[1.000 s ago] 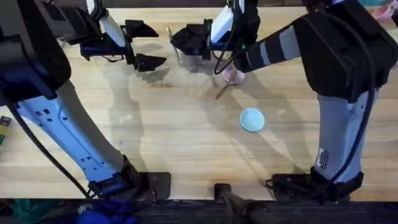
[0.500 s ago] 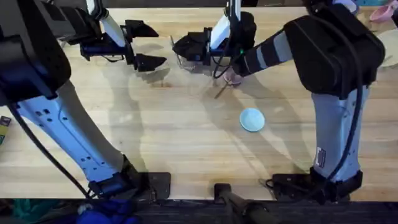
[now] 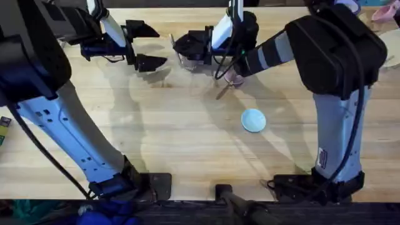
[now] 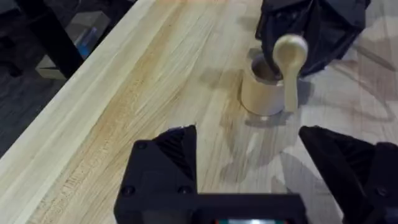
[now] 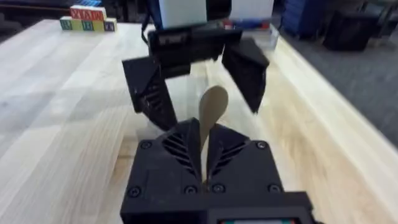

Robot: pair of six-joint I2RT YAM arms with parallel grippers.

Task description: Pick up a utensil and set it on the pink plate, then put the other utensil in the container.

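A pale wooden table [image 3: 187, 137] seen from above, with two robot arms reaching to its far side. The right gripper [image 5: 204, 163] is clamped narrow on the handle of the wooden spoon [image 5: 211, 115], whose oval head stands up just beyond the fingertips. In the left wrist view the same spoon [image 4: 290, 62] hangs head-up with its handle end beside the rim of the tan container [image 4: 264, 87], the dark right gripper right behind it. Whether the handle tip is inside the cup or just outside its wall cannot be told.

The left gripper [image 3: 142, 45] hovers a short way off to that cup's side, its black fingers spread wide and holding nothing.

Back toward the right arm's base, close behind its gripper, sits the pink plate [image 3: 235, 77], mostly covered by the arm, with the pronged wooden utensil [image 3: 223, 91] apparently lying across its rim and sticking out onto the table. A light-blue plate [image 3: 253, 120] lies farther back.

The first step looks done; the spoon is being placed. The risks: letting go while the handle is off the opening would drop the spoon on the table; pressing it against the rim could tip the light cup.
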